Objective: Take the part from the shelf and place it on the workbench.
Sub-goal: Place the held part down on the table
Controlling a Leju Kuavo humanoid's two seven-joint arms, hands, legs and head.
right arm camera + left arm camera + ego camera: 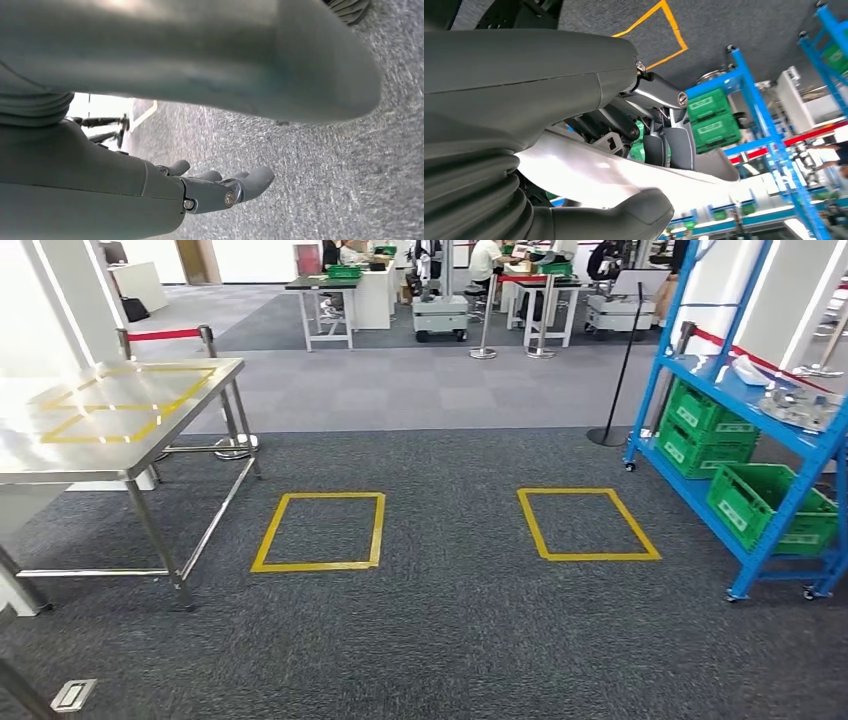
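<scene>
My left hand (589, 95) grips a shiny silver sheet-metal part (614, 175), thumb on one face and dark fingers (671, 145) on the other. My right hand (190, 192) hangs over the grey carpet, fingers nearly straight, holding nothing. In the head view the steel workbench (60, 465), marked with yellow tape, stands at the left. The blue shelf (745, 400) stands at the right edge, with more metal parts (800, 405) lying on its upper level.
Two yellow tape squares (320, 530) (585, 523) mark the carpet between bench and shelf. Green crates (770, 500) fill the shelf's lower levels. A stanchion (607, 435) with red belt stands beside the shelf. People sit at desks (330, 285) far back.
</scene>
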